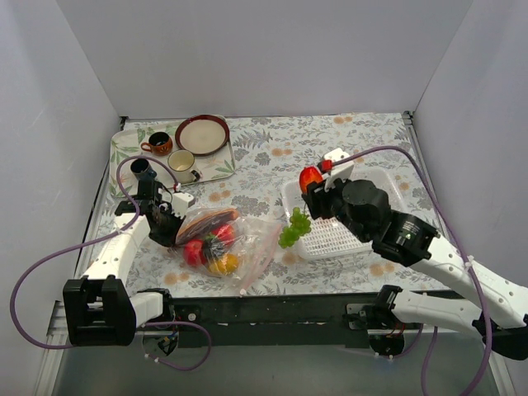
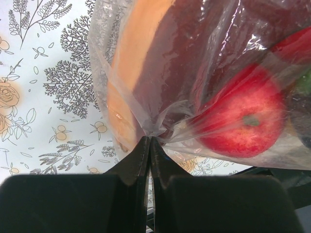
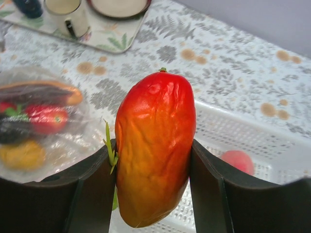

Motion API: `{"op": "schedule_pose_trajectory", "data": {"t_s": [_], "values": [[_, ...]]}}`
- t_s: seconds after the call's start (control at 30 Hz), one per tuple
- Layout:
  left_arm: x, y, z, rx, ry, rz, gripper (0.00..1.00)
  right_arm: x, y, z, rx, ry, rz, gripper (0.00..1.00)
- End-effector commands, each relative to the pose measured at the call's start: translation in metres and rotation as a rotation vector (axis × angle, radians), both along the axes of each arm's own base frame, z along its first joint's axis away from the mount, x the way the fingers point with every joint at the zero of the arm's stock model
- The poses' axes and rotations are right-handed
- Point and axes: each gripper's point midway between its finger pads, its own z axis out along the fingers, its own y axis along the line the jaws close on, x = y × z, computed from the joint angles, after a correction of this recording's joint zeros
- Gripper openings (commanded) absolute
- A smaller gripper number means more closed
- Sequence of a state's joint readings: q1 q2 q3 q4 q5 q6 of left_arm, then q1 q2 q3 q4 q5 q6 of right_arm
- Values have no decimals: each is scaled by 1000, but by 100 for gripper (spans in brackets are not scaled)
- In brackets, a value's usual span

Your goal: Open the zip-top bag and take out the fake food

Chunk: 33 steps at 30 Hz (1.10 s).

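My left gripper point(image 2: 149, 141) clenched on pinch of zip-top bag point(image 2: 204, 53), fake food point(image 2: 238, 121) inside; my right gripper point(image 3: 152, 155) grasping red-orange fruit point(image 3: 155, 111) above edge of white basket point(image 3: 272, 138).

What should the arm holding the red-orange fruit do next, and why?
Probably lower the right tool and open it: the red-orange fruit it grips hangs over the white basket, where a pink fruit already lies. The left tool pinches the bag.

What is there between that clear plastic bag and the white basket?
A bunch of green grapes, right at the left edge of the basket. A narrow strip of bare tablecloth separates them from the zip-top bag. The top view shows this best.
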<state>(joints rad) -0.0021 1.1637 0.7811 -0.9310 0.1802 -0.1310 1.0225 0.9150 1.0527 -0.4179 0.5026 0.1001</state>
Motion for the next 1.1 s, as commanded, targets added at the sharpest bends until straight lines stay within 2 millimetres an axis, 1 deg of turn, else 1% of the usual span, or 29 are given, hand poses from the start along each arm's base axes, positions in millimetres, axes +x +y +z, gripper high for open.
{"op": "schedule_pose_trajectory", "data": {"t_s": [0.0, 0.13, 0.17, 0.2, 0.27, 0.3, 0.37, 0.43, 0.47, 0.53, 0.57, 0.6, 0.67, 0.73, 0.83, 0.9, 0.93, 0.97, 1.0, 1.03, 1.07], "values": [[10, -6, 8, -33, -44, -3, 0, 25, -37, 71, 86, -147, -171, 1], [6, -6, 3, -32, -33, -3, 0, 34, -61, 82, 90, -172, -284, 1], [6, -6, 3, -34, -33, -3, 0, 38, -70, 81, 81, -178, -334, 1], [6, -6, 3, -34, -33, -3, 0, 40, -76, 81, 77, -181, -359, 1], [7, -7, 4, -39, -36, -5, 0, 46, -87, 74, 58, -176, -408, 1], [8, -7, 5, -39, -37, -5, 0, 48, -88, 70, 51, -172, -416, 1], [8, -8, 5, -44, -37, -7, 0, 56, -94, 53, 30, -143, -454, 1], [8, -9, 5, -52, -35, -6, 0, 62, -89, 41, 36, -122, -445, 1], [8, -10, 5, -58, -35, -7, 0, 66, -90, 28, 35, -100, -450, 1], [8, -12, 5, -66, -36, -6, 0, 72, -76, 18, 50, -78, -402, 1], [8, -12, 5, -68, -34, -1, 0, 75, -73, 13, 51, -65, -399, 1], [8, -12, 4, -70, -34, 0, 0, 79, -66, 3, 37, -41, -380, 1], [8, -13, 4, -76, -32, 2, 0, 84, -59, -2, 28, -26, -365, 1], [7, -14, 3, -77, -28, 3, 0, 89, -58, -10, 8, -3, -372, 1], [9, -14, 4, -79, -34, 3, 0, 92, -68, -27, -15, 42, -410, 1], [9, -14, 5, -80, -39, 0, 0, 92, -86, -45, -40, 91, -471, 1], [9, -14, 5, -79, -40, -2, 0, 91, -93, -58, -28, 136, -510, 1], [9, -14, 4, -77, -39, -4, 0, 86, -109, -76, -62, 205, -554, 1], [10, -13, 4, -72, -41, -5, 0, 84, -115, -86, -68, 240, -574, 1], [11, -13, 5, -75, -44, -6, 0, 78, -121, -106, -79, 289, -597, 1], [11, -14, 6, -79, -44, -8, 0, 75, -127, -117, -87, 321, -609, 2]]}}
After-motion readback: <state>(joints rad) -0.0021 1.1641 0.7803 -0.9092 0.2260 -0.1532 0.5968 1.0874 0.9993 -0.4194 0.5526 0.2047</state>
